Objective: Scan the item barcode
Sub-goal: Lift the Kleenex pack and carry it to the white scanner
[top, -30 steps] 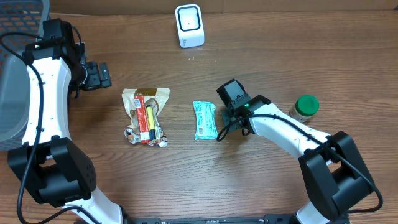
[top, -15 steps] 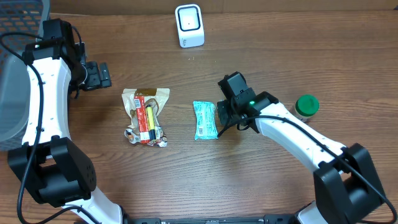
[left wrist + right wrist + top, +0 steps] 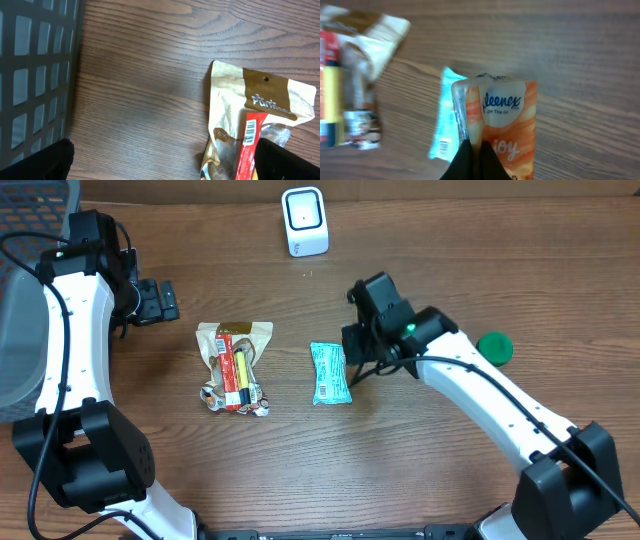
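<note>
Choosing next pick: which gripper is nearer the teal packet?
Right. The right gripper, holding a Kleenex pack, is beside the teal packet; the left gripper is beyond the snack bag.

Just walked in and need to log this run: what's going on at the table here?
The right claw is shut on an orange Kleenex pack, holding it above the table near a teal packet. The white scanner stands at the far edge, so the pack is not yet in front of it. The left claw is open and empty, between the grey basket and a brown snack pouch. A green-lidded jar sits off to the right.
</note>
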Controlling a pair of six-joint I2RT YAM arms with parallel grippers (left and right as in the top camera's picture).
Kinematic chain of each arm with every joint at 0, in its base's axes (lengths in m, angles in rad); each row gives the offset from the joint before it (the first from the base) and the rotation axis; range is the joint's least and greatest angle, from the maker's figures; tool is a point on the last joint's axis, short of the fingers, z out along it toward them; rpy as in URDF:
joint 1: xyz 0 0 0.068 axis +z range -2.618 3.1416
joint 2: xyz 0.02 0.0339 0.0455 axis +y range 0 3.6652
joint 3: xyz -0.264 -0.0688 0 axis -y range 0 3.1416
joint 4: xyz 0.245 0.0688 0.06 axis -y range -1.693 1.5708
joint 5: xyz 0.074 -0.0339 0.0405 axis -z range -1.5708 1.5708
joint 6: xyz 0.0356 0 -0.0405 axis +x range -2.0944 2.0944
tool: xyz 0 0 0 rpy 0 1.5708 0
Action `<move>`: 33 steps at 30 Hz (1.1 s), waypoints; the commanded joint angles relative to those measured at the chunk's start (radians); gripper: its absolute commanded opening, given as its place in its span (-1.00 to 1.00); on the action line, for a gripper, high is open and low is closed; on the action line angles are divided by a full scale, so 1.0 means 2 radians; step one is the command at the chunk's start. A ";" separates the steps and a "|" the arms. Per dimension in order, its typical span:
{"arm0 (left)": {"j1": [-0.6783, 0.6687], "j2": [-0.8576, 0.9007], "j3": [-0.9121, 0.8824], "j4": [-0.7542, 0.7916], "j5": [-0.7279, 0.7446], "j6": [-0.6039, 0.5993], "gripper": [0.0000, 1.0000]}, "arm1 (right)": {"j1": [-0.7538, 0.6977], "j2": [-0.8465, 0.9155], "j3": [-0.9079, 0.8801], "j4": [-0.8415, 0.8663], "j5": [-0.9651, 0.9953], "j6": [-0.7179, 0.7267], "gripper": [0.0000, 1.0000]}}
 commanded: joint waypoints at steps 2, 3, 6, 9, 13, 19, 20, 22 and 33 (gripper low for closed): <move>-0.004 -0.009 0.010 0.001 0.004 0.008 1.00 | -0.002 -0.015 0.089 -0.035 -0.036 0.010 -0.93; -0.004 -0.009 0.010 0.001 0.004 0.008 1.00 | -0.002 -0.015 0.108 -0.047 -0.038 0.016 -0.93; -0.004 -0.009 0.010 0.001 0.004 0.008 1.00 | -0.002 -0.014 0.161 -0.079 -0.038 0.025 -0.93; -0.004 -0.009 0.010 0.001 0.004 0.008 1.00 | -0.002 -0.014 0.211 -0.105 -0.038 0.032 -0.93; -0.004 -0.009 0.010 0.001 0.004 0.008 1.00 | -0.003 -0.014 0.269 -0.121 -0.052 0.043 -0.93; -0.004 -0.009 0.010 0.001 0.004 0.008 1.00 | -0.015 -0.014 0.339 -0.115 -0.124 0.074 -0.93; -0.004 -0.009 0.010 0.001 0.004 0.008 1.00 | -0.017 -0.014 0.346 -0.109 -0.130 0.079 -0.93; -0.004 -0.009 0.010 0.001 0.004 0.008 1.00 | -0.021 -0.013 0.359 -0.086 -0.143 0.080 -0.93; -0.004 -0.009 0.010 0.001 0.004 0.008 1.00 | -0.027 0.046 0.365 0.093 -0.159 0.148 -0.93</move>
